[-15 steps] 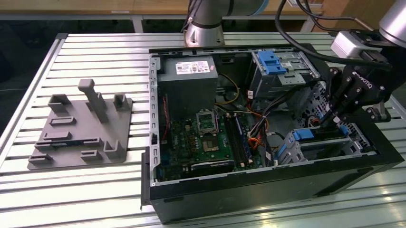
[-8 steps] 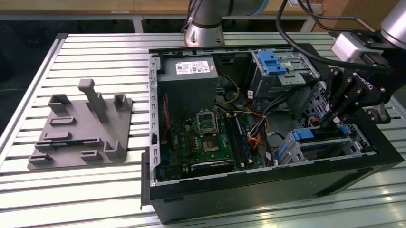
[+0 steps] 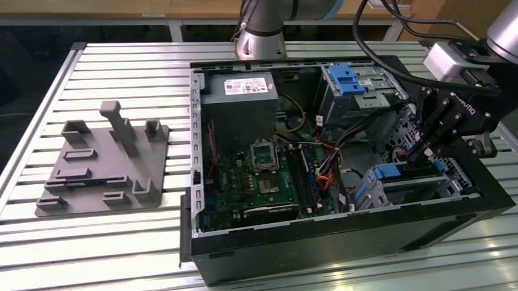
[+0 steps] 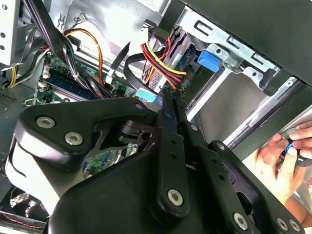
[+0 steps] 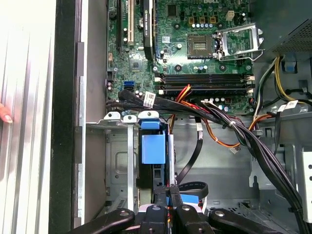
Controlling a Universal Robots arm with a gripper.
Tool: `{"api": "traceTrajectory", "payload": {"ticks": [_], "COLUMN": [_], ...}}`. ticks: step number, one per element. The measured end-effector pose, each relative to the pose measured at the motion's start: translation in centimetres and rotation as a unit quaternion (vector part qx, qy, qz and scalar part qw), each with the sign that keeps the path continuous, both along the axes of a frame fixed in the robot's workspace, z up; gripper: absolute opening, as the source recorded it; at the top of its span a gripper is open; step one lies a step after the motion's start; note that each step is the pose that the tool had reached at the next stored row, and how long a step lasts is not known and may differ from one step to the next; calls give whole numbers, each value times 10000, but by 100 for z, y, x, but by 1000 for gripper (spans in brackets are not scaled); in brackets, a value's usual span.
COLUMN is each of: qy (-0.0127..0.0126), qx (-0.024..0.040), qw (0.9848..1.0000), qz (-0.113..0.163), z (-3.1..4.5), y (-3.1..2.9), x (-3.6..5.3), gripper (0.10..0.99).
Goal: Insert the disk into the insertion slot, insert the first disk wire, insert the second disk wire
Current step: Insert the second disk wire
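Blue plastic marks the disk [image 5: 153,148], which stands on edge inside the insertion slot [image 5: 119,161], directly ahead of the gripper's [image 5: 169,196] fingertips in the first wrist view. In the exterior view the same blue carrier end [image 3: 390,171] shows at the slot [image 3: 417,191], low in the open computer case [image 3: 340,242], with the gripper [image 3: 417,159] just above it. The jaws are pressed close together, their slim black fingers [image 4: 165,122] nearly parallel; something small and blue sits right at their tips in both wrist views, but whether they pinch it cannot be told.

Just beyond the disk's far end, a bundle of black, red, yellow and orange wires [image 5: 214,122] crosses ahead of the jaws, and a flat black cable [image 5: 192,187] curls beside the fingertips. In the second wrist view, red and yellow wires [image 4: 158,61] run to a spot just past the fingertips, next to a blue tab [image 4: 210,60] on the metal bay.

Farther out lies the green motherboard [image 5: 195,44]. A taller cage with a blue latch [image 3: 346,79] stands well apart from the gripper. Outside the case, a grey fixture [image 3: 105,163] rests on the slatted table [image 3: 105,66]. A person's hand [image 4: 278,156] shows beside the case in the second wrist view.
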State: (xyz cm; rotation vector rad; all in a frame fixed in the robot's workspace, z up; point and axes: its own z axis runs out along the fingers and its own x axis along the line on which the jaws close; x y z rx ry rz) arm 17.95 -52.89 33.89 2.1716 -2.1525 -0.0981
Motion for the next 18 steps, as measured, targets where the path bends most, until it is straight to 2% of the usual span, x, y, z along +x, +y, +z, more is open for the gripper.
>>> {"api": "traceTrajectory", "payload": {"ticks": [18], "qy": [0], "qx": [-1], "qw": [10000], "qz": [0], "z": [-8], "y": [-39], "x": [0], "gripper": [145]}}
